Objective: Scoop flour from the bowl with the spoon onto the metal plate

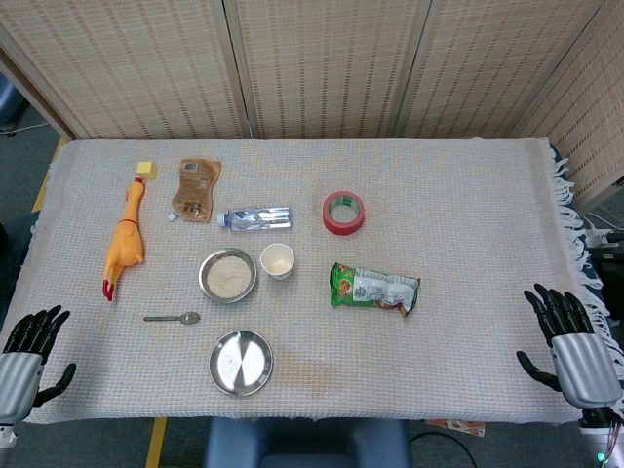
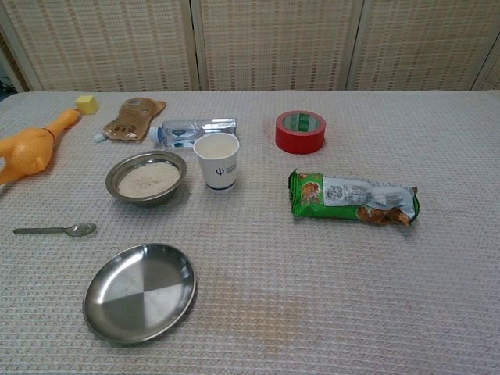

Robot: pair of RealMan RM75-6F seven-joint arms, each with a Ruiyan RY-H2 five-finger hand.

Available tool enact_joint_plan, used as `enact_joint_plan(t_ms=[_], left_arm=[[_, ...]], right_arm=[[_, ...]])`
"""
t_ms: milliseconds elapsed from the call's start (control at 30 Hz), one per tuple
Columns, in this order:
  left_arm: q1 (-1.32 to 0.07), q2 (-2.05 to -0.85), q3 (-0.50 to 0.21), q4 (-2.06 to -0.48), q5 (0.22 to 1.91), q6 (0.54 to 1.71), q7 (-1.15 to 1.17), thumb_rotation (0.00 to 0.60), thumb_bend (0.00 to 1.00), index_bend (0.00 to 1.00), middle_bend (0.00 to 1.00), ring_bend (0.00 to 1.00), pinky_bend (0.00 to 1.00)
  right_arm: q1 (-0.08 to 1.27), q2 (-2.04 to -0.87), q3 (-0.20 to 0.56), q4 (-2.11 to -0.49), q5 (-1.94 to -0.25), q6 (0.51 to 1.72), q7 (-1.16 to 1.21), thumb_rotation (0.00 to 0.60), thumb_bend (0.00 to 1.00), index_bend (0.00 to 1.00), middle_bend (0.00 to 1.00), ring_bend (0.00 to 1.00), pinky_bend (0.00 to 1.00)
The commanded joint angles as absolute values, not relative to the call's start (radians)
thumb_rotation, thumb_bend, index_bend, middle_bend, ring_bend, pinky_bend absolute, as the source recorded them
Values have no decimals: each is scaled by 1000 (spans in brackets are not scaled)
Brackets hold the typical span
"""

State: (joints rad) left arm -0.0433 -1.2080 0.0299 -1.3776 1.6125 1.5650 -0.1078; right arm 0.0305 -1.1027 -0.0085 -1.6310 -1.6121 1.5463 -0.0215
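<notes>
Metal spoon (image 1: 173, 318) lying crosswise, bowl end apparently rightward.

table (image 1: 468, 195) holds bowl (image 1: 228, 275), spoon (image 1: 174, 318), plate (image 1: 241, 363).

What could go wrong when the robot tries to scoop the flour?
1. The spoon lies flat on the cloth, so big fingers may struggle to lift it.
2. The paper cup stands right beside the flour bowl, and a reaching hand might knock it over.
3. Flour could spill onto the woven cloth while carried to the metal plate.
</notes>
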Motion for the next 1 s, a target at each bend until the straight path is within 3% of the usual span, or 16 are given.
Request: enact_joint_plan(t_ms=[33, 200, 300, 433, 500, 567, 700, 1000], left_arm=[[-47, -1210, 36, -1380, 1618, 1554, -103, 600, 376, 0, 0, 0, 71], [-78, -1219, 49, -1401, 1653, 1516, -115, 600, 383, 0, 19, 5, 137], [-106, -1234, 48, -1424, 1688, 1500, -56, 600, 390, 26, 132, 92, 250], [-164, -1234, 42, -1488, 1706, 1419, 32, 600, 400, 144, 621, 523, 657], [-194, -1244, 28, -1514, 1693, 1373, 79, 600, 400, 260, 894, 759, 848], [-212, -1277, 7, -1515, 1673, 1351, 128, 600, 401, 343, 985, 876, 940], [-238, -1351, -26, -1483, 1629, 1321, 192, 600, 401, 445, 1000, 993, 1000], [-285, -1476, -93, -1396, 1525, 1272, 276, 600, 401, 472, 1000, 1000, 1000]], right_arm=[[34, -1103, -7, -1631, -1610, 1539, -20, 600, 175, 0, 0, 0, 0], [37, -1100, -10, -1630, -1613, 1529, -10, 600, 175, 0, 0, 0, 0], [41, -1099, -9, -1629, -1612, 1521, -4, 600, 175, 0, 0, 0, 0], [48, -1096, -8, -1628, -1609, 1506, 10, 600, 175, 0, 0, 0, 0], [48, -1092, -8, -1628, -1611, 1507, 19, 600, 175, 0, 0, 0, 0], [46, -1088, -8, -1628, -1613, 1513, 30, 600, 176, 0, 0, 0, 0], [40, -1079, -7, -1629, -1617, 1526, 47, 600, 175, 0, 0, 0, 0], [43, -1071, -6, -1629, -1610, 1516, 62, 600, 175, 0, 0, 0, 0]])
